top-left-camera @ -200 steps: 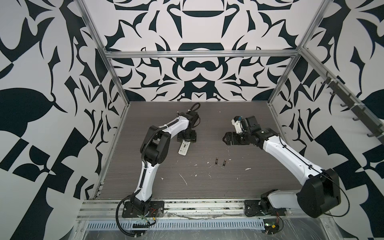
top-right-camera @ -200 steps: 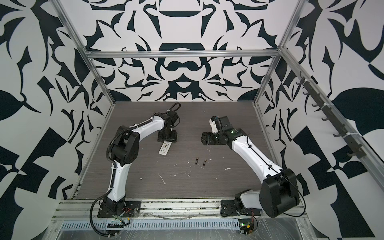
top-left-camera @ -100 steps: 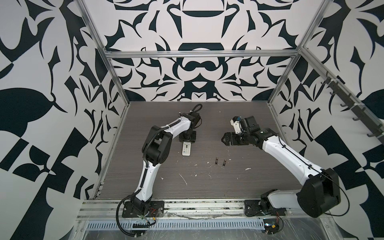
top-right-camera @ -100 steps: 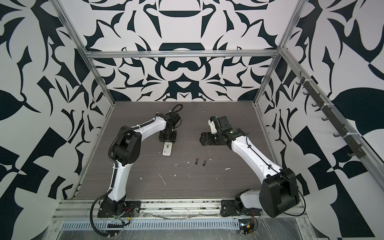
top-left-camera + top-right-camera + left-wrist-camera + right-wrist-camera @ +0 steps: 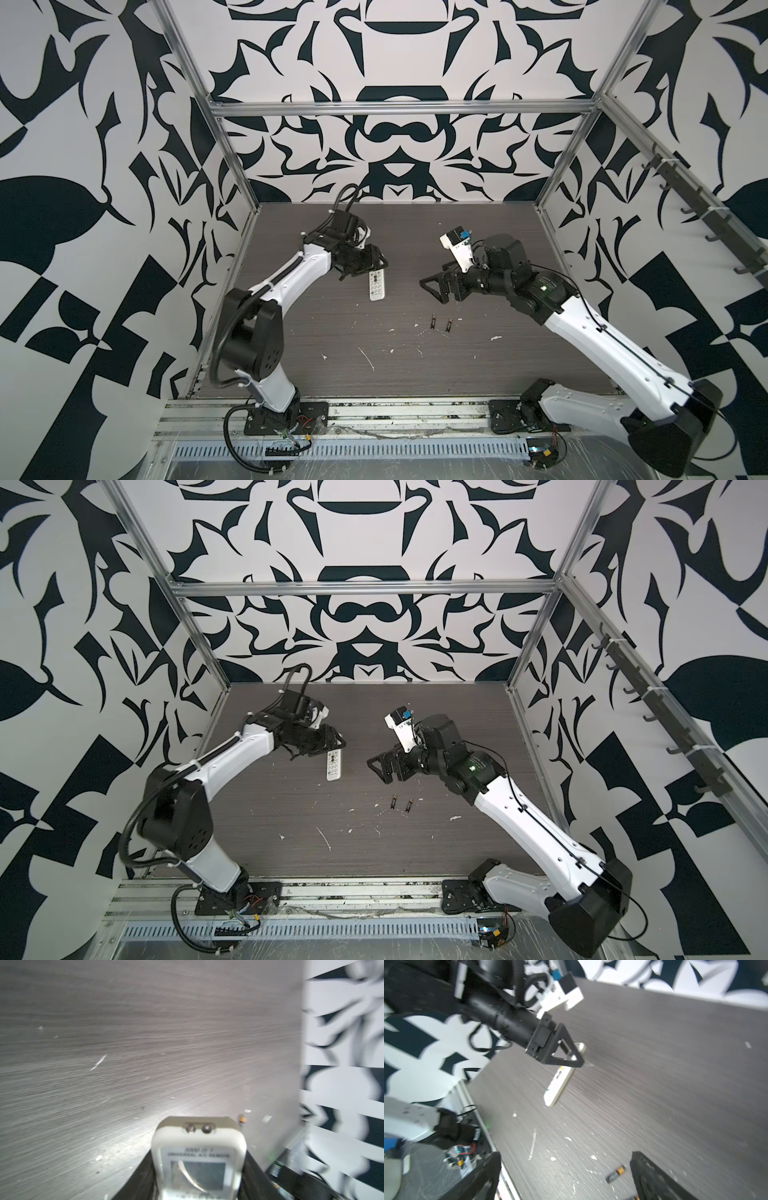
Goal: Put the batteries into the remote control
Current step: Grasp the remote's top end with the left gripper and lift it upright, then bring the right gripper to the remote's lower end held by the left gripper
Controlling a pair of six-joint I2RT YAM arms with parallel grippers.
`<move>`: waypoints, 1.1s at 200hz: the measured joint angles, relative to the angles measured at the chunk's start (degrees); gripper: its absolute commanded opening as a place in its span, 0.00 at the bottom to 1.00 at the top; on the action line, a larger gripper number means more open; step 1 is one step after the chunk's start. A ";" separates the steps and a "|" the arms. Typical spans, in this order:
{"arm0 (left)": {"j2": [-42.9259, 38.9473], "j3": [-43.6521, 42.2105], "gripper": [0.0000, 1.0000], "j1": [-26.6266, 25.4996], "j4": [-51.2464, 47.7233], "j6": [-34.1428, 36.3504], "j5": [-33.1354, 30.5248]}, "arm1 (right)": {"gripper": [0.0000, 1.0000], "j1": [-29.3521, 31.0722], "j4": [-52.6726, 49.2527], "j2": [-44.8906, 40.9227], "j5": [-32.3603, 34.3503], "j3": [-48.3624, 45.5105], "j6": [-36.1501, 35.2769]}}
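My left gripper (image 5: 371,267) (image 5: 331,746) is shut on the screen end of the white remote control (image 5: 377,287) (image 5: 334,765), buttons up. In the left wrist view the remote control (image 5: 198,1147) sits between the black fingers (image 5: 137,1180). From the right wrist view the remote control (image 5: 560,1082) slopes down from the left gripper (image 5: 571,1053) toward the table. Two batteries (image 5: 433,321) (image 5: 449,324) lie side by side on the dark table, to the right of and nearer than the remote. My right gripper (image 5: 435,283) (image 5: 565,1155) hovers open beyond them, with one battery (image 5: 616,1173) near a finger.
White flecks and a long scratch (image 5: 366,358) mark the wood-grain table (image 5: 519,353). Patterned walls close in the left, right and back. A metal rail (image 5: 395,415) with both arm bases runs along the front edge.
The left gripper has shut on the remote, turned it straight and raised its screen end. The right gripper has opened wider and shifted slightly left.
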 measured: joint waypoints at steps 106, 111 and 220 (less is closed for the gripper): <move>-14.99 -16.74 0.19 3.56 32.24 -18.53 37.24 | 1.00 11.69 1.66 2.89 4.57 4.94 -10.86; -15.28 -17.25 0.18 3.56 34.14 -20.00 38.07 | 1.00 11.76 1.66 2.71 4.83 4.94 -11.06; -8.81 -24.52 0.18 3.63 86.58 -55.74 37.77 | 1.00 11.45 3.63 0.28 8.96 5.40 0.00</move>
